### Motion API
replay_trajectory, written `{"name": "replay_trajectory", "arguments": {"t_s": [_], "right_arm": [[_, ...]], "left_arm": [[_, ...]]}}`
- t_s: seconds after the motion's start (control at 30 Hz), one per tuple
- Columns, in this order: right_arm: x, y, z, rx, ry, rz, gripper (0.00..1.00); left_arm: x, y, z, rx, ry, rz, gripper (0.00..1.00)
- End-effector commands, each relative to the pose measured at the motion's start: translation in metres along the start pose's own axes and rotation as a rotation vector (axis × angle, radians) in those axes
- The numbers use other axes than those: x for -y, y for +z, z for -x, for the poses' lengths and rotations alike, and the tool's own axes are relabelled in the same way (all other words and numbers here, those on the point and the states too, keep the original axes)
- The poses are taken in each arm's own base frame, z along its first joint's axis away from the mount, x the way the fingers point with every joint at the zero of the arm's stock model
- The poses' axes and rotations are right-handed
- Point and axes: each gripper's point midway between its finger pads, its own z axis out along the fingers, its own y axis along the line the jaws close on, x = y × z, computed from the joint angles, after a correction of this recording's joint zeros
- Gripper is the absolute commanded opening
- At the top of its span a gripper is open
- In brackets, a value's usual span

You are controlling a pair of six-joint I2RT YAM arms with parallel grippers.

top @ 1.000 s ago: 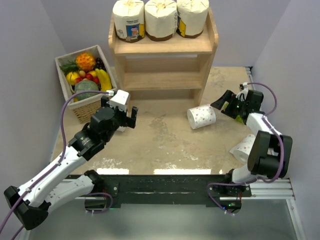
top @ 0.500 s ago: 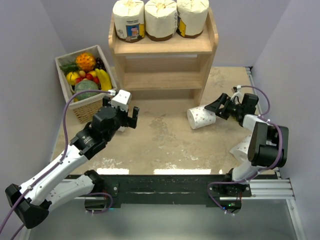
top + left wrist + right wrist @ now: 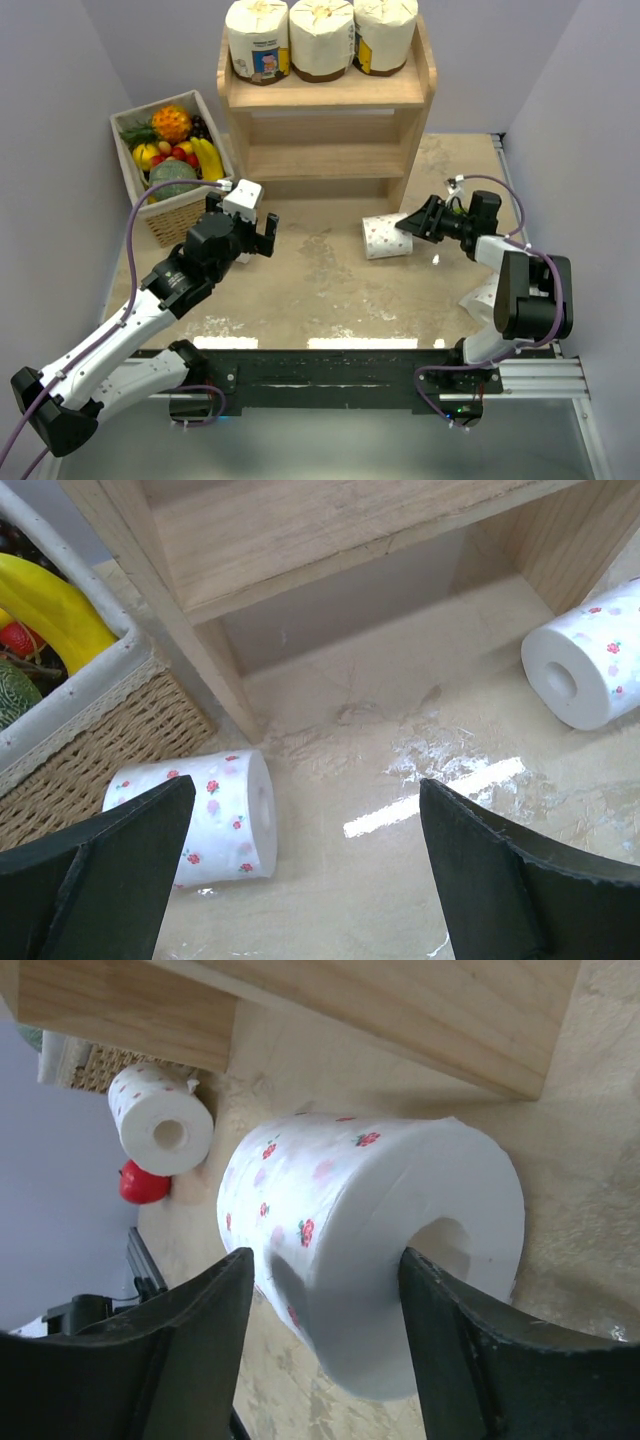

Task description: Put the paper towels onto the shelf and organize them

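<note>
Three cream-wrapped paper towels (image 3: 321, 38) stand on the top board of the wooden shelf (image 3: 330, 152). A small white flowered roll (image 3: 382, 237) lies on the table in front of the shelf's right leg. My right gripper (image 3: 408, 224) is open at its right end. In the right wrist view the roll (image 3: 370, 1210) sits between the fingers (image 3: 190, 1360), one beside the core hole. A second small roll (image 3: 190, 820) lies by the basket under my open, empty left gripper (image 3: 258, 235). A third (image 3: 483, 297) lies behind my right arm.
A wicker fruit basket (image 3: 165, 215) stands left of the shelf, close to the left gripper. A red round object (image 3: 143, 1185) lies near the roll by the basket. The purple walls close in on both sides.
My right gripper has moved left up to the small roll's end, and the roll has shifted a little to the left. The left arm has hardly moved.
</note>
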Motion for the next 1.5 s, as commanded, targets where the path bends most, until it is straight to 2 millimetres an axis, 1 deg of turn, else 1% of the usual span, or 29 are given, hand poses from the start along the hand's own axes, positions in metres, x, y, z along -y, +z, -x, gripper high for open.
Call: {"name": "replay_trajectory", "arguments": {"t_s": [0.0, 0.23, 0.27, 0.3, 0.37, 0.4, 0.43, 0.5, 0.53, 0.57, 0.6, 0.67, 0.7, 0.73, 0.8, 0.83, 0.87, 0.9, 0.97, 1.0, 1.07, 1.23, 1.27, 1.3, 1.33, 1.37, 1.4, 1.43, 1.47], "right_arm": [[-0.023, 0.002, -0.003, 0.002, -0.049, 0.078, 0.61], [-0.030, 0.003, -0.008, -0.004, -0.042, 0.109, 0.42], [-0.032, 0.003, -0.008, -0.004, -0.044, 0.108, 0.40], [-0.038, 0.000, -0.003, 0.012, -0.064, 0.107, 0.39], [-0.042, 0.000, -0.008, -0.007, -0.084, 0.082, 0.37], [-0.047, -0.002, 0.001, 0.017, -0.122, 0.054, 0.36], [-0.049, -0.002, -0.008, -0.015, -0.143, 0.033, 0.36], [-0.056, -0.004, -0.005, -0.008, -0.188, 0.005, 0.34], [-0.062, -0.005, -0.010, -0.018, -0.225, -0.024, 0.34], [-0.065, -0.007, -0.007, -0.006, -0.251, -0.044, 0.34], [-0.074, -0.007, -0.006, -0.009, -0.295, -0.049, 0.33], [-0.080, -0.012, -0.004, 0.005, -0.329, -0.102, 0.32], [-0.091, -0.011, -0.003, 0.003, -0.381, -0.096, 0.32], [-0.090, -0.015, -0.001, 0.015, -0.398, -0.149, 0.32], [-0.105, -0.014, -0.001, 0.018, -0.467, -0.162, 0.31], [-0.107, -0.015, -0.003, 0.013, -0.482, -0.177, 0.31], [-0.108, -0.017, 0.001, 0.034, -0.506, -0.212, 0.30], [-0.118, -0.016, 0.001, 0.035, -0.548, -0.205, 0.30], [-0.120, -0.017, 0.001, 0.035, -0.579, -0.244, 0.30], [-0.129, -0.015, 0.000, 0.031, -0.620, -0.233, 0.30], [-0.133, -0.015, -0.004, 0.013, -0.654, -0.252, 0.30], [-0.157, -0.010, -0.011, -0.014, -0.810, -0.255, 0.30], [-0.163, -0.010, -0.009, -0.004, -0.822, -0.256, 0.29], [-0.169, -0.009, -0.011, -0.009, -0.884, -0.252, 0.29], [-0.169, -0.010, -0.007, 0.001, -0.902, -0.279, 0.30], [-0.177, -0.012, -0.002, 0.017, -0.925, -0.273, 0.29], [-0.183, -0.012, -0.004, 0.013, -0.964, -0.262, 0.29], [-0.187, -0.013, -0.002, 0.016, -0.986, -0.270, 0.29], [-0.196, -0.014, 0.003, 0.032, -1.009, -0.263, 0.29]], "left_arm": [[-0.003, 0.002, 0.008, 0.031, -0.028, 0.018, 1.00], [-0.003, 0.003, 0.005, 0.026, -0.029, 0.024, 1.00], [-0.003, 0.003, 0.005, 0.024, -0.028, 0.025, 1.00], [-0.003, 0.003, 0.005, 0.022, -0.026, 0.025, 1.00], [-0.004, 0.004, 0.004, 0.020, -0.025, 0.029, 1.00], [-0.004, 0.004, 0.005, 0.022, -0.027, 0.029, 1.00], [-0.004, 0.004, 0.005, 0.021, -0.026, 0.032, 1.00], [-0.005, 0.003, 0.004, 0.021, -0.026, 0.037, 1.00], [-0.006, 0.003, 0.005, 0.022, -0.027, 0.040, 1.00], [-0.006, 0.003, 0.006, 0.025, -0.030, 0.043, 1.00], [-0.007, 0.003, 0.005, 0.024, -0.029, 0.045, 1.00], [-0.009, 0.002, 0.006, 0.027, -0.029, 0.054, 1.00], [-0.009, 0.002, 0.006, 0.029, -0.031, 0.055, 1.00], [-0.011, 0.002, 0.006, 0.029, -0.031, 0.067, 1.00], [-0.013, 0.001, 0.007, 0.033, -0.034, 0.078, 1.00], [-0.016, -0.001, 0.009, 0.039, -0.038, 0.094, 1.00], [-0.018, -0.001, 0.008, 0.039, -0.038, 0.102, 1.00], [-0.019, -0.002, 0.008, 0.041, -0.042, 0.110, 1.00], [-0.026, -0.005, 0.011, 0.054, -0.050, 0.141, 1.00], [-0.027, -0.006, 0.012, 0.058, -0.055, 0.148, 1.00], [-0.033, -0.008, 0.013, 0.068, -0.060, 0.177, 1.00], [-0.047, -0.017, 0.018, 0.098, -0.083, 0.244, 1.00], [-0.049, -0.019, 0.019, 0.102, -0.087, 0.254, 1.00], [-0.050, -0.020, 0.019, 0.108, -0.093, 0.260, 1.00], [-0.054, -0.024, 0.021, 0.121, -0.099, 0.278, 1.00], [-0.057, -0.025, 0.022, 0.128, -0.105, 0.288, 1.00], [-0.059, -0.026, 0.022, 0.132, -0.108, 0.298, 1.00], [-0.062, -0.029, 0.023, 0.141, -0.117, 0.313, 1.00], [-0.063, -0.031, 0.024, 0.148, -0.120, 0.319, 1.00]]}}
